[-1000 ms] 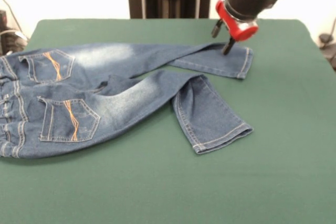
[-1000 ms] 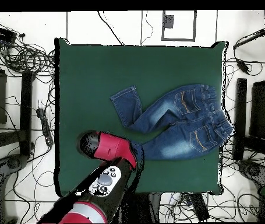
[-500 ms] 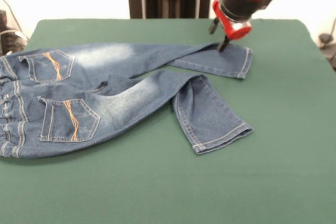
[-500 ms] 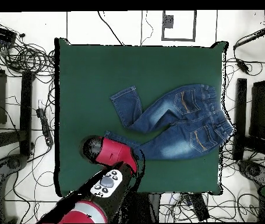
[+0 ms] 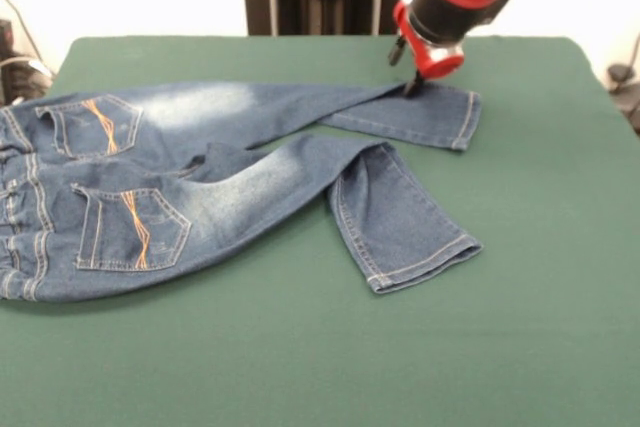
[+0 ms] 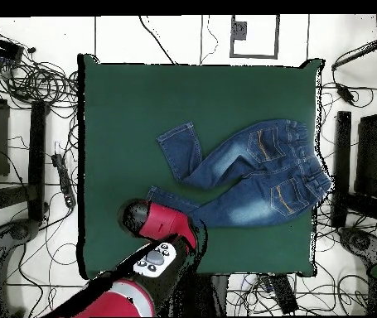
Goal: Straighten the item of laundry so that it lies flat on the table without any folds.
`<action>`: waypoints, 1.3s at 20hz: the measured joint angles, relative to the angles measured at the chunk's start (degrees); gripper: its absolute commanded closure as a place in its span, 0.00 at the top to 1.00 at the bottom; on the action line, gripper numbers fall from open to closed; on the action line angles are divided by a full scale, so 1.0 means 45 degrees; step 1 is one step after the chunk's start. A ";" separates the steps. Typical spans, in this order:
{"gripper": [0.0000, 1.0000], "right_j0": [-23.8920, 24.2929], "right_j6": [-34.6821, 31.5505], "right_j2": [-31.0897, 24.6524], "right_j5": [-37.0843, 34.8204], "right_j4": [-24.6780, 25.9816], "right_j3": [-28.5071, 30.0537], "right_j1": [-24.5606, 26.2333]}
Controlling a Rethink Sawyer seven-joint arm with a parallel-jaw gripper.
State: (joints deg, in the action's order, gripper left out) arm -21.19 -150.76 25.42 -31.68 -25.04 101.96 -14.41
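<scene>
The item of laundry (image 5: 230,177) is a small pair of blue jeans, back pockets up, on the left half of the green table (image 5: 540,327). Its waistband reaches the picture's left edge. The far leg runs straight to the right. The near leg bends at the knee, and its lower part turns toward the front edge. My gripper (image 5: 405,69) hangs open over the far leg near its hem, with the lower fingertip touching or just above the denim. Overhead, the jeans (image 6: 249,170) lie right of the table's (image 6: 142,108) middle, and the red wrist (image 6: 165,222) hides the gripper.
Cables (image 6: 34,74) lie tangled on the floor around the table. Dark stands flank it at the left (image 6: 34,166) and the right (image 6: 340,166). Bare green cloth fills the right and front of the table in the front view.
The gripper has slid left and slightly back along the far leg, away from the hem. The jeans have kept their shape and place.
</scene>
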 measured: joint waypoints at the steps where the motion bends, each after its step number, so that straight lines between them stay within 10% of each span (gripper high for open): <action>1: 1.00 -0.0004 0.0003 0.0009 0.0065 -0.0125 0.0061 -0.0024; 26: 1.00 0.0064 0.0000 -0.0498 0.2059 -0.0946 0.1399 -0.0635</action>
State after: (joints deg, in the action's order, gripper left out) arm -20.90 -150.76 23.18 -22.42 -29.29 108.25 -17.27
